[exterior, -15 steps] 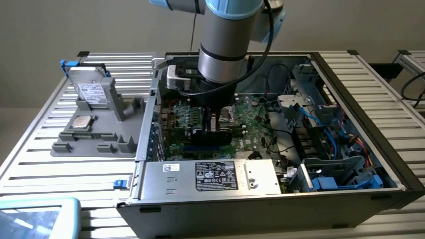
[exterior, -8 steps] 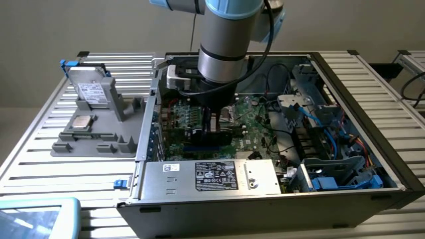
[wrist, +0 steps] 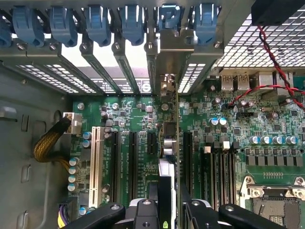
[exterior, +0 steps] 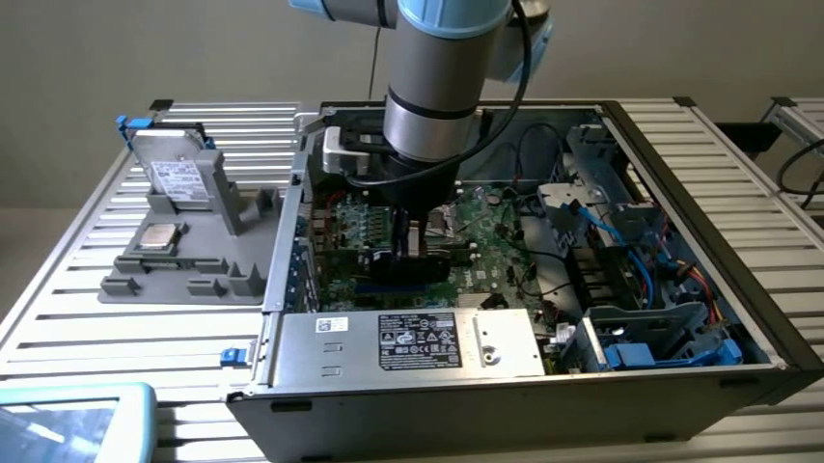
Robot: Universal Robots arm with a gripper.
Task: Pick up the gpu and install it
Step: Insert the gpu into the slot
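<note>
Pick-up's done: our gripper (wrist: 169, 210) holds the gpu (wrist: 167, 143) tight. It stands upright over a slot on the mobo (wrist: 128, 119); we can't tell if it's pushed in yet.

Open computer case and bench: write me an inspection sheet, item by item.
Surface: slatted metal table, open computer case on it.
Job's things: gpu upright on edge over the motherboard slots, bracket at the rear wall.
Clutter: grey fixture with a silver drive.
Grippers: gripper inside the case, closed on the gpu.
Cables: blue and red cables; yellow braided cable.
Surroundings: screen corner, plain wall.
</note>
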